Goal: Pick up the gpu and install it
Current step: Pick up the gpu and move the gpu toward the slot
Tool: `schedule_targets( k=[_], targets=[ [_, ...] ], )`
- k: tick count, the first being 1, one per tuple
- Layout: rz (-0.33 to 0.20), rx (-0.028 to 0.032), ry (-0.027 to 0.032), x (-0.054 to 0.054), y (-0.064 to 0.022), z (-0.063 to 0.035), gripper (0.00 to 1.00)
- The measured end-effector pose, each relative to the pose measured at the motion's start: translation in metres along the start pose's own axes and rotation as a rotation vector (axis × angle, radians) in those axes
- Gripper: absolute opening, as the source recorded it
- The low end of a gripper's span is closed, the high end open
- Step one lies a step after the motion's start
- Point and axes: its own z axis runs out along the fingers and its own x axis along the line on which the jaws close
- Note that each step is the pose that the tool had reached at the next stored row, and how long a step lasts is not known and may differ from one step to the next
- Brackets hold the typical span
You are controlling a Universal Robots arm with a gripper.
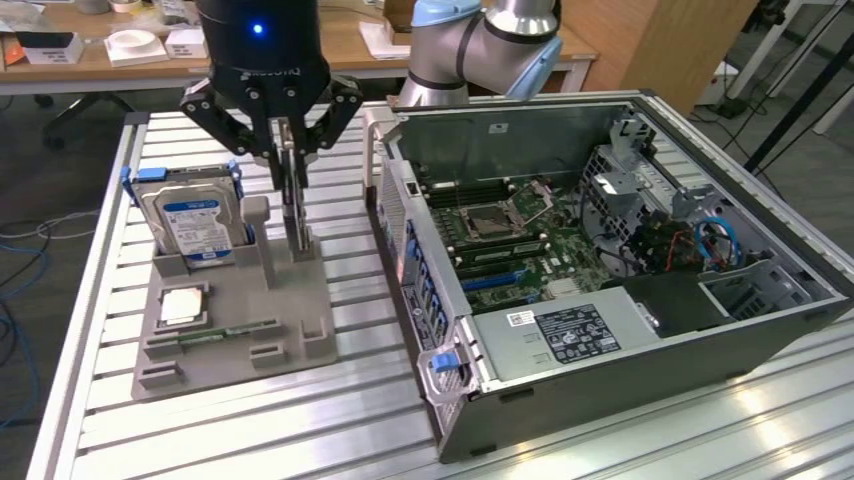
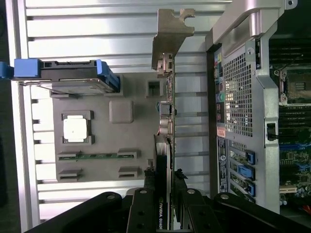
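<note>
Over grey fixture (image 1: 300,320), 9 o'clock of open computer case (image 1: 627,400) in exterior view: hand (image 1: 286,150) clamped on gpu (image 1: 294,215), card upright on edge. Risks, my guess: thin-edge grip slips, card tilts; silver bracket (image 2: 170,34) clips case wall, or hard drive (image 1: 198,220) at card's 9 o'clock.

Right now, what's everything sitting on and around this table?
gpu: one, dark with silver bracket, on edge at the grey holder, gripped.
hard drive: one, silver, blue-white label, blue rails, upright at the holder's far end.
processor chip: one, silver, flat in the holder.
memory stick: one, green, in a holder slot.
holder: one, grey, on the table, exterior view's left.
computer case: one, dark grey, open, motherboard showing, exterior view's right.
table: one, aluminium slats.
robot arm: one, silver and light blue, behind the case.
gripper: one, black, shut on the gpu.
</note>
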Motion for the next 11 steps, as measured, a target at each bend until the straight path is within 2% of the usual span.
schedule_targets(
  k=[11],
  targets=[
    [0.0,0.0,0.0,-0.0001,0.0002,-0.0044,0.26]
  ],
)
